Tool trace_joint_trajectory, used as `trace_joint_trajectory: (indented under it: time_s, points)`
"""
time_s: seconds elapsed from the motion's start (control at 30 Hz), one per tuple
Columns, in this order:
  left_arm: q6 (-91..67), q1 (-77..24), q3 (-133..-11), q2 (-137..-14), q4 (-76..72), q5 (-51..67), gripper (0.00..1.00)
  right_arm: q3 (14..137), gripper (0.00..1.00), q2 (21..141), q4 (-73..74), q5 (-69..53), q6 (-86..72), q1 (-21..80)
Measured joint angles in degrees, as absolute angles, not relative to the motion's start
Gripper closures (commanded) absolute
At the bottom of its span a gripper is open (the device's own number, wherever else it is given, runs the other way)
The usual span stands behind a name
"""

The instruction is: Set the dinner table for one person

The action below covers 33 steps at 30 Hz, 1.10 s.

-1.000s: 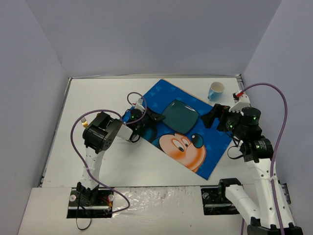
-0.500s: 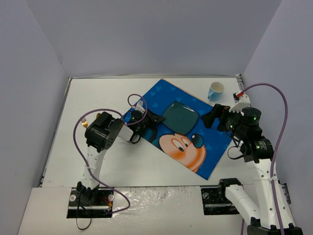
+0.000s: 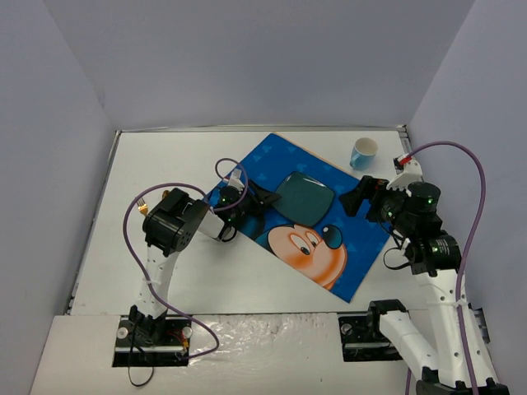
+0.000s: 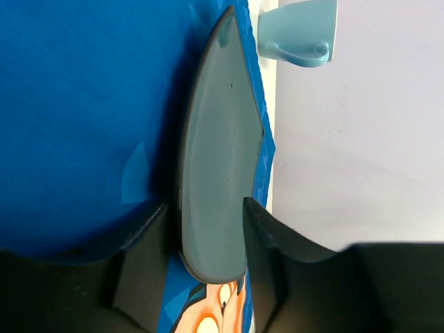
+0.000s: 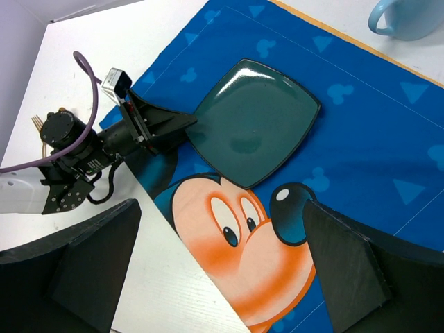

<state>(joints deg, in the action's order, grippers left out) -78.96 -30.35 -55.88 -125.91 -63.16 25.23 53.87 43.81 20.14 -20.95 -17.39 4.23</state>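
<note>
Top view.
- Dinner table (image 3: 165,156): we log a white top that carries everything listed.
- Placemat (image 3: 265,160): blue cartoon-mouse cloth, laid askew on the table.
- Plate (image 3: 306,196): dark teal, square with rounded corners, on the placemat's middle.
- Mug (image 3: 363,152): light blue, upright on the table just off the placemat's far right edge. We cannot tell what it holds.
- Fork (image 3: 142,206): only the tip shows, on the table well off the placemat's left side.
- Left gripper (image 3: 265,196): over the placemat, at the plate's left corner.
- Right gripper (image 3: 356,197): over the placemat's right edge, apart from the plate.

Left wrist view.
- We see the plate (image 4: 218,173) edge-on above the placemat (image 4: 83,104).
- The left gripper (image 4: 208,208) is letting go of the plate, one of its fingers (image 4: 267,229) on each face of the rim.
- The mug (image 4: 302,31) stands beyond the placemat on the table (image 4: 347,139).

Right wrist view.
- The right gripper (image 5: 220,208) is spread wide with nothing between its fingers, above the placemat (image 5: 374,139).
- The plate (image 5: 253,121) shows a glossy face, and the left gripper (image 5: 184,125) is letting go of its left corner.
- The mug (image 5: 409,14) and the fork (image 5: 36,122) lie off the placemat, on the table (image 5: 104,41).
</note>
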Motion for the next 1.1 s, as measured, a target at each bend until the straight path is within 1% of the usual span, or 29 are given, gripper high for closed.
trace_joint_trajectory:
  time_s: [0.1, 0.17, 0.27, 0.37, 0.5, 0.63, 0.83, 0.97, 1.1]
  points:
    - [-78.9, -30.4, -55.9, -125.9, -63.3, 25.5, 0.48, 53.8, 0.0, 43.5, 20.2, -20.7, -17.2, 4.2]
    - [-78.9, -30.4, -55.9, -125.7, -63.4, 25.8, 0.37, 53.7, 0.0, 43.3, 20.2, -20.4, -17.2, 4.2]
    - [-78.7, -30.4, -55.9, -124.7, -63.2, 25.8, 0.28, 53.3, 0.0, 43.0, 20.2, -20.1, -17.2, 4.2]
    - [-78.1, -30.4, -55.9, -123.6, -61.7, 25.8, 0.15, 52.9, 0.0, 42.8, 20.5, -19.5, -17.0, 4.2]
    - [-76.6, -30.4, -55.8, -121.3, -57.5, 25.4, 0.04, 52.9, 0.0, 42.4, 20.6, -18.2, -16.6, 4.2]
    - [-73.7, -30.4, -55.8, -118.2, -50.2, 24.5, 0.03, 52.9, 0.0, 42.4, 21.0, -14.7, -16.4, 4.2]
    - [-64.8, -30.4, -56.8, -109.1, -30.4, 20.0, 0.03, 53.1, 0.0, 45.4, 22.2, -5.7, -17.3, 4.2]
    - [-56.4, -30.4, -60.4, -103.1, -14.2, 14.8, 0.03, 55.3, 0.0, 52.4, 22.8, 0.6, -19.2, 4.2]
    - [-48.8, -30.4, -64.6, -97.1, -1.4, 9.8, 0.03, 57.7, 0.01, 60.4, 22.3, 5.1, -21.2, 4.2]
